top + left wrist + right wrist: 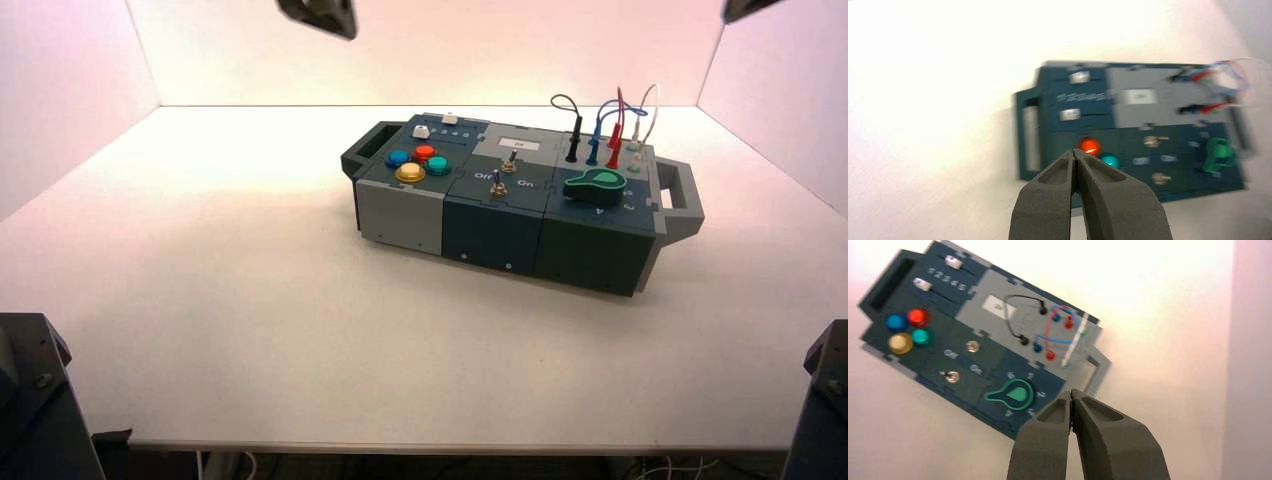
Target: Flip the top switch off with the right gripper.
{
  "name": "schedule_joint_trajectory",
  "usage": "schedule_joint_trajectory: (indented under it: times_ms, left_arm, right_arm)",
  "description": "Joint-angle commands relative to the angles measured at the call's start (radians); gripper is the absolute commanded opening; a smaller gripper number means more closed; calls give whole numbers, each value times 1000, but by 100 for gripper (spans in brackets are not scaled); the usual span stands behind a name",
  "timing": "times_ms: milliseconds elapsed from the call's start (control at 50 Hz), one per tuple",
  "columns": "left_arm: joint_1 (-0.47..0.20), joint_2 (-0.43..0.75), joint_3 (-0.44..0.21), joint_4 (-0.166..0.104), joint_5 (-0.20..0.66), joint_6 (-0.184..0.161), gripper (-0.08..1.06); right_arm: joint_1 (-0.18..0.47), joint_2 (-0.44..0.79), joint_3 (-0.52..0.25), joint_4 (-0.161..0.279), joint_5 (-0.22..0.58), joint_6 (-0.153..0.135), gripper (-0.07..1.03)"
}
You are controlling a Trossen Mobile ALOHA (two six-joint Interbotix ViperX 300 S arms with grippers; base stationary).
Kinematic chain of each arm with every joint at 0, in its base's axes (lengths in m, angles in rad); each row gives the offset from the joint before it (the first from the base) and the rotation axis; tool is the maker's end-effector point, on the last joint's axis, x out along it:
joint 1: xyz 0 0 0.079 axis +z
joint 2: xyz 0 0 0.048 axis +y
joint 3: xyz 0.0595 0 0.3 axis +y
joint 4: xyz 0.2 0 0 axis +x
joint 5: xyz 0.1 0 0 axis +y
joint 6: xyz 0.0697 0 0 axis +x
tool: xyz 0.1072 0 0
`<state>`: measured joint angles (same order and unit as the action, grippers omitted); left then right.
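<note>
The top switch (510, 163) is a tiny silver toggle in the box's middle section, just in front of a white label (519, 144). It also shows in the right wrist view (972, 346) and the left wrist view (1150, 141); I cannot tell which way its lever leans. My right gripper (1071, 392) is shut and empty, high above the table off the box's right end; only a dark part of it shows at the top right of the high view (748, 8). My left gripper (1075, 152) is shut and empty, high above the box's left end (320, 15).
The box (400, 205) stands turned a little on the white table. A twin toggle (496, 183) sits nearer the front. Blue, red, teal and yellow buttons (410, 173) are on the left, a green knob (595, 184) and plugged wires (615, 125) on the right.
</note>
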<state>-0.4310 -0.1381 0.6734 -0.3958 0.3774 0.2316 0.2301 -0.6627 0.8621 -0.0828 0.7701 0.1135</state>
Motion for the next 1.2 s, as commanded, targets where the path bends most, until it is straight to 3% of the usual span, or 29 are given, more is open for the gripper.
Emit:
schedule_joint_trajectory:
  times_ms: [20, 320, 620, 800, 920, 1040, 1200]
  left_arm:
    - [17, 28, -63, 5, 41, 25, -3]
    - [74, 178, -189, 9, 216, 66, -2]
    - [92, 308, -313, 9, 313, 104, -3]
    - [98, 357, -336, 9, 325, 104, -2]
    - [100, 399, -365, 9, 350, 115, 11]
    - [94, 437, -397, 8, 393, 133, 14]
    - [89, 456, -422, 9, 403, 137, 27]
  right_arm:
    - [8, 28, -55, 34, -3, -2, -2]
    - [37, 112, -114, 71, -5, -3, -2]
    - [72, 193, -166, 112, -14, 3, -2]
    - [72, 218, -179, 127, -26, 2, -2]
    - [71, 230, -192, 127, -28, 0, -2]
    - [72, 250, -213, 126, -28, -5, -2]
    - [71, 282, -239, 126, -18, -14, -2]
